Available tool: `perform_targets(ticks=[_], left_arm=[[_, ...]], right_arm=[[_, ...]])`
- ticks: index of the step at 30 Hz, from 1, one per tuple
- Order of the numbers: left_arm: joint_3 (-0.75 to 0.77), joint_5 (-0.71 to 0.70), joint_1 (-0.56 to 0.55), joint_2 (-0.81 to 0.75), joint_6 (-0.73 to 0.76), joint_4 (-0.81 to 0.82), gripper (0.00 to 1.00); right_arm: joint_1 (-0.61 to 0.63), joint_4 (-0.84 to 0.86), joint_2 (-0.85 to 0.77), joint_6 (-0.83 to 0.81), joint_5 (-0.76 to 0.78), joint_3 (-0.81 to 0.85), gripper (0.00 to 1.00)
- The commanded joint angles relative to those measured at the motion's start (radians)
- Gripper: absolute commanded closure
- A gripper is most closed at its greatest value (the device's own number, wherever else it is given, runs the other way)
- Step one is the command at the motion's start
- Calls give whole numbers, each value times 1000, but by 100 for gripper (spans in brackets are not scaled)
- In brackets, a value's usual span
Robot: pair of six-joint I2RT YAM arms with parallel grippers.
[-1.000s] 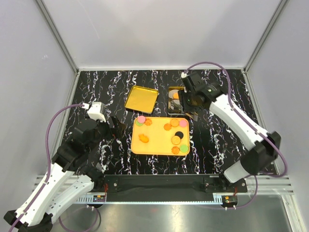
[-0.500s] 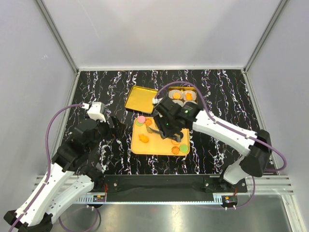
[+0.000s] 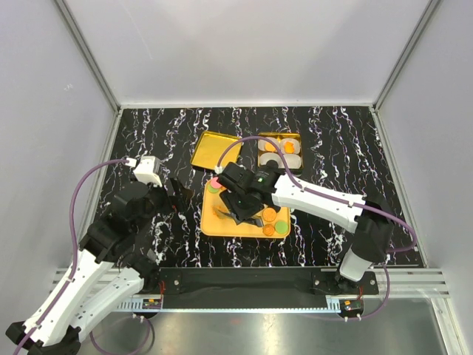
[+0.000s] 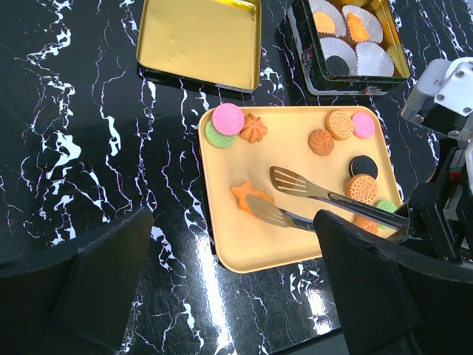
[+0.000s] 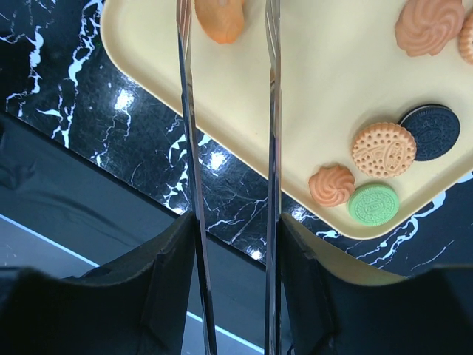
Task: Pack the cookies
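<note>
Your arms now: left tucked back, right stretched across.
Your left arm [image 3: 96, 251] sits folded at the near left, and your left gripper [image 3: 179, 196] has its fingers spread wide with nothing between them. Your right arm [image 3: 318, 200] extends toward the centre, wrist angled down, with your right gripper [image 3: 235, 207] clamped around a pair of tongs [image 4: 325, 198].

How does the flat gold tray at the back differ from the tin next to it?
The gold tray is shallow and bare; the tin is deeper, dark-walled and holds white paper cups, some with cookies. Both are rectangular with gold rims.
</note>
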Motion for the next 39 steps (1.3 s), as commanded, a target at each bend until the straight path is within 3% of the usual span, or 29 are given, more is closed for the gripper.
perform_targets(ticks=[1,14,21,29,39], left_arm=[[-1,-11,-4,-3,5,33,1],[-2,-9,-4,-9,5,33,1],[-2,-8,-4,-8,5,33,1],[-2,-6,-4,-6,5,34,1],[-2,-3,-4,-5,3,36,1]], right_arm=[[13,25,6,14,7,54,46],[24,24,39,3,-5,42,46],[24,10,38,1,-2,46,58],[20,-39,-16,-5,64,68,60],[-75,-56,-91,-18,79,72,61]])
